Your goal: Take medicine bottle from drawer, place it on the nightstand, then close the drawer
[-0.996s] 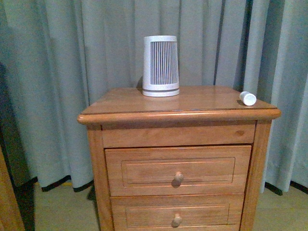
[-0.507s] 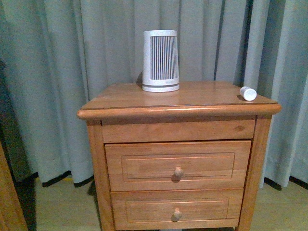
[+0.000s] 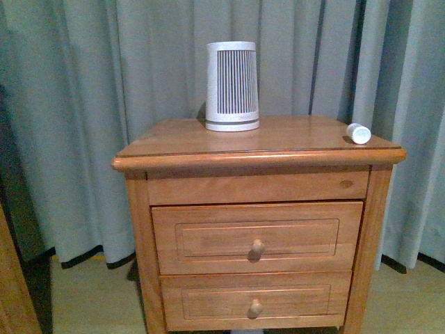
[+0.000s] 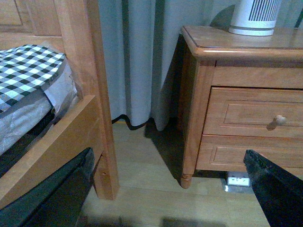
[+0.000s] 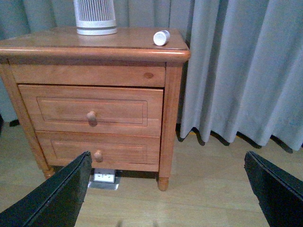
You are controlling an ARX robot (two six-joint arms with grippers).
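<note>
The orange-brown nightstand [image 3: 188, 136] stands in front of grey curtains. The tiny white medicine bottle [image 3: 359, 133] lies on its side at the top's right edge; it also shows in the right wrist view [image 5: 161, 37]. The upper drawer [image 3: 208, 240] is shut, its round knob [image 3: 258, 246] facing me; it also shows in the right wrist view [image 5: 57, 109] and the left wrist view [image 4: 246, 113]. Neither arm shows in the front view. My left gripper [image 4: 173, 189] is open and empty, low above the floor, left of the nightstand. My right gripper [image 5: 173, 189] is open and empty, low in front of the nightstand's right corner.
A large white-and-grey ribbed cylinder [image 3: 232, 86] stands at the back of the top. The lower drawer [image 3: 208, 305] is shut. A wooden bed frame [image 4: 75, 94] with checked bedding [image 4: 23, 71] is left of the nightstand. A white power strip [image 5: 104, 178] lies under it.
The front view has shifted: the nightstand sits slightly higher in the frame than a second ago. The bottle and drawers have not moved on the nightstand.
</note>
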